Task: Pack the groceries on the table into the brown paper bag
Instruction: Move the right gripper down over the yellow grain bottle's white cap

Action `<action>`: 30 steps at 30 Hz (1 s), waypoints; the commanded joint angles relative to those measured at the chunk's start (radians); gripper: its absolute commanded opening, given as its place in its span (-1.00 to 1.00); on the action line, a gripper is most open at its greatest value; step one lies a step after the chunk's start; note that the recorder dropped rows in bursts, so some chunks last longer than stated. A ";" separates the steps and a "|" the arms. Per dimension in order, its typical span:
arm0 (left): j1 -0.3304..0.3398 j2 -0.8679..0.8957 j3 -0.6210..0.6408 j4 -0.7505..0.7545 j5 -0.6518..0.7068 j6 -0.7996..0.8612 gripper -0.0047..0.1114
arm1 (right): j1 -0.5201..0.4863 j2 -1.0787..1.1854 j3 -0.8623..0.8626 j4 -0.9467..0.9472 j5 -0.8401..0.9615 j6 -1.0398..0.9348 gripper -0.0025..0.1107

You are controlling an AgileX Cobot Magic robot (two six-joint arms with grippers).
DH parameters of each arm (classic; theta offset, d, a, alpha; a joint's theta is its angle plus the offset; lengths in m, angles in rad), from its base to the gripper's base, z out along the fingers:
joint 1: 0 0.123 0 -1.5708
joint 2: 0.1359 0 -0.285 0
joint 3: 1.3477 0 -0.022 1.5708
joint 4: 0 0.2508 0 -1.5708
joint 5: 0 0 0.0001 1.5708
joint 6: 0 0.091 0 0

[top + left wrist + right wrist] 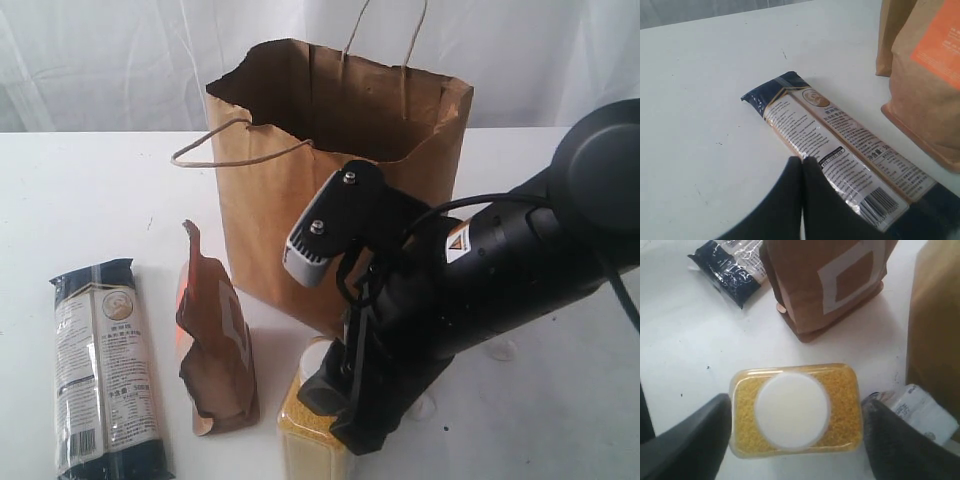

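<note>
The yellow grain bottle point(795, 410) with its white cap stands upright on the white table point(685, 350). My right gripper point(796, 410) comes down over it with a finger pressed against each side. In the exterior view this gripper point(345, 410) covers part of the bottle point(305, 430). My left gripper point(802, 160) is shut and empty, its tips well above the level of the long dark-blue noodle packet point(835, 135), which lies flat. The brown paper bag point(330, 150) stands open behind. The brown-orange pouch point(215, 350) stands in front of it.
A small white-blue carton point(920, 412) lies close to the right gripper's finger, beside the bag's wall point(935, 315). The noodle packet point(105, 370) lies at the table's front left, next to the pouch point(825, 285). The bag's front handle hangs outward.
</note>
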 commanded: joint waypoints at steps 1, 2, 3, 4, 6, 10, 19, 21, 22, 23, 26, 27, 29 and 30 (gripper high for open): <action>0.001 -0.004 0.004 -0.008 0.000 0.000 -0.92 | 0.004 0.000 -0.005 0.013 0.001 0.153 0.25; 0.001 -0.004 0.004 -0.008 0.000 0.000 -0.92 | 0.004 0.000 -0.005 0.013 0.001 0.185 0.25; 0.001 -0.004 0.004 -0.008 0.000 0.000 -0.92 | 0.004 -0.002 -0.005 0.013 0.003 0.207 0.25; 0.001 -0.004 0.004 -0.008 0.000 0.000 -0.92 | 0.004 -0.005 -0.005 0.013 0.005 0.217 0.25; 0.001 -0.004 0.004 -0.008 0.000 0.000 -0.92 | 0.004 -0.014 -0.005 0.013 0.005 0.242 0.25; 0.001 -0.004 0.004 -0.008 0.000 0.000 -0.92 | 0.004 -0.020 -0.005 0.013 0.005 0.299 0.25; 0.001 -0.004 0.004 -0.008 0.000 0.000 -0.92 | 0.004 -0.022 -0.005 0.013 -0.008 0.379 0.25; 0.001 -0.004 0.004 -0.008 0.000 0.000 -0.92 | 0.004 -0.028 -0.005 0.015 -0.033 0.455 0.25; 0.001 -0.004 0.004 -0.008 0.000 0.000 -0.92 | 0.004 -0.030 -0.005 0.015 -0.038 0.481 0.25; 0.001 -0.004 0.004 -0.008 0.000 0.000 -0.92 | 0.004 -0.035 -0.005 0.015 -0.055 0.550 0.25; 0.001 -0.004 0.004 -0.008 0.000 0.000 -0.92 | 0.004 -0.051 -0.003 0.015 -0.074 0.653 0.26; 0.001 -0.004 0.004 -0.008 0.000 0.000 -0.92 | 0.004 -0.060 -0.003 0.006 -0.081 0.693 0.26; 0.001 -0.004 0.004 -0.008 0.000 0.000 -0.92 | 0.004 -0.075 -0.003 0.001 -0.106 0.710 0.26; 0.001 -0.004 0.004 -0.008 0.000 0.000 -0.92 | 0.004 -0.088 -0.002 -0.005 -0.120 0.710 0.26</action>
